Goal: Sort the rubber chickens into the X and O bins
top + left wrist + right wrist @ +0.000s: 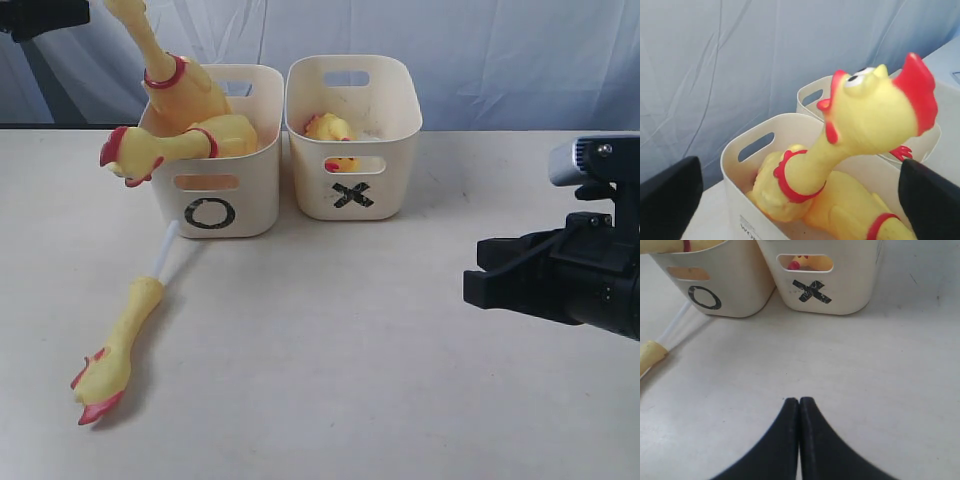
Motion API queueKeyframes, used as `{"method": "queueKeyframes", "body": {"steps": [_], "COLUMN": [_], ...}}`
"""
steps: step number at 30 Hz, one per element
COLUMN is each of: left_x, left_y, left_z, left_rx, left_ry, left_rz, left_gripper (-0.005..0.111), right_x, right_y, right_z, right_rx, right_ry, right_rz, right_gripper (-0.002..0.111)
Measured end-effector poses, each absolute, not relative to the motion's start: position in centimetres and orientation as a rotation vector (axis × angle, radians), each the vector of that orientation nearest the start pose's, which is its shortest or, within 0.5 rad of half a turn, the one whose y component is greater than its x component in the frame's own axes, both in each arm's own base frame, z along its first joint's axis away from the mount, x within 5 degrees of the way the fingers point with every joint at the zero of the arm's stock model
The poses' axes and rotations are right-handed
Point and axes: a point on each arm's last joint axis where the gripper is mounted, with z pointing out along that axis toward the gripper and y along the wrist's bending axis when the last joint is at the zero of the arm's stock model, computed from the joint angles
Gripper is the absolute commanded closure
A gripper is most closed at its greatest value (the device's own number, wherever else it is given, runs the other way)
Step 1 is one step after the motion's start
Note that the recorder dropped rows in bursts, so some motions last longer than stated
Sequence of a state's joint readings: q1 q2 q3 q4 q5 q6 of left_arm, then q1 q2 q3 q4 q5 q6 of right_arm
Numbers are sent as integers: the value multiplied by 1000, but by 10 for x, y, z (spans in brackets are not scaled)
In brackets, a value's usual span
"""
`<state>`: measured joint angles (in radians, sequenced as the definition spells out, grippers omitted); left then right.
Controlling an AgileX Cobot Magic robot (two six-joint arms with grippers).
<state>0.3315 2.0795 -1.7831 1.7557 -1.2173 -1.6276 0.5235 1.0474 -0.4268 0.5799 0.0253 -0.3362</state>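
Note:
The O bin holds two big rubber chickens. One stands with its neck running up out of the exterior view. The other lies with its head over the left rim. A small chicken sits in the X bin. The thin chicken lies on the table, its white tube touching the O bin. My left gripper is open high to the left of the O bin, its fingers wide of the upright chicken's head. My right gripper hovers shut over bare table, facing both bins.
The bins stand side by side near the table's far edge, before a pale blue cloth backdrop. The right arm is low at the right side. The thin chicken's yellow body shows at the edge of the right wrist view.

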Motion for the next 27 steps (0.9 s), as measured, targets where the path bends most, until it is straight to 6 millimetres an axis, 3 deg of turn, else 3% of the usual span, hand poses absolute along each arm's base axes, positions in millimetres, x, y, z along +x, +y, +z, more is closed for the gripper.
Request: {"method": "queueKeyframes", "body": {"steps": [6, 9, 12, 15, 17, 27], "left_x": [449, 443, 430, 405, 389, 303], "left_y": [71, 70, 65, 57, 56, 31], "left_z": [303, 317, 344, 369, 375, 365], "left_rx": [627, 644, 673, 698, 691, 569], "left_ry": [1779, 1756, 1714, 1681, 1684, 1786], "left_rz": [-800, -773, -731, -696, -689, -788], "left_gripper": [5, 5, 5, 5, 5, 5], "right_x": [170, 170, 170, 170, 170, 170], "right_y": [99, 99, 99, 99, 99, 99], "right_z": [230, 230, 230, 230, 230, 230], "right_rx": [-310, -310, -310, -310, -310, -310], "right_ry": [2139, 2139, 2139, 2139, 2139, 2139], "right_rz": [464, 464, 464, 464, 464, 464], "right_gripper": [109, 109, 109, 109, 109, 109]}}
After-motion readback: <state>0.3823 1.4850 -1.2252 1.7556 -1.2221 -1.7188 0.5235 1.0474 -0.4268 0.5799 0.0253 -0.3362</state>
